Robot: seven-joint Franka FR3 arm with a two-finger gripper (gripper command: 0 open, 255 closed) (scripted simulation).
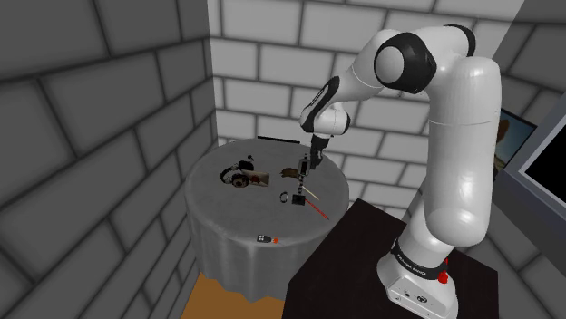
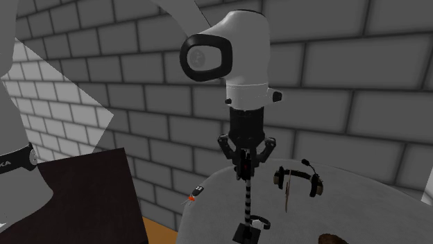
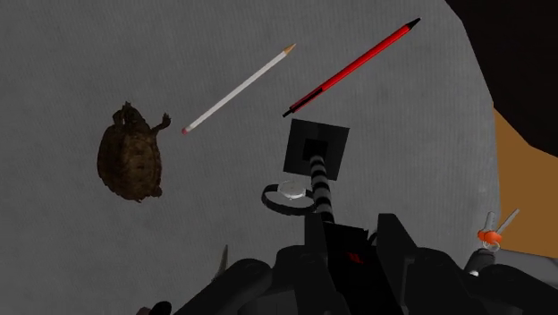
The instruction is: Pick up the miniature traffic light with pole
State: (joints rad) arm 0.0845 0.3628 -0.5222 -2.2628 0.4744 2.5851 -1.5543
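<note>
Pincer (image 2: 247,164) clamped on head of miniature traffic light (image 2: 248,199). We see striped pole hanging upright below it, black square base down at round grey surface (image 2: 368,208); touching or lifted, we cannot tell.
Second exterior view gives headphones (image 2: 299,179) beside pole, small orange-tipped item (image 2: 194,195) near surface edge.
Wrist view gives brown turtle figure (image 3: 130,159), white pencil (image 3: 240,88) and red pen (image 3: 354,66) beyond base, ring (image 3: 288,194) just beside pole.
</note>
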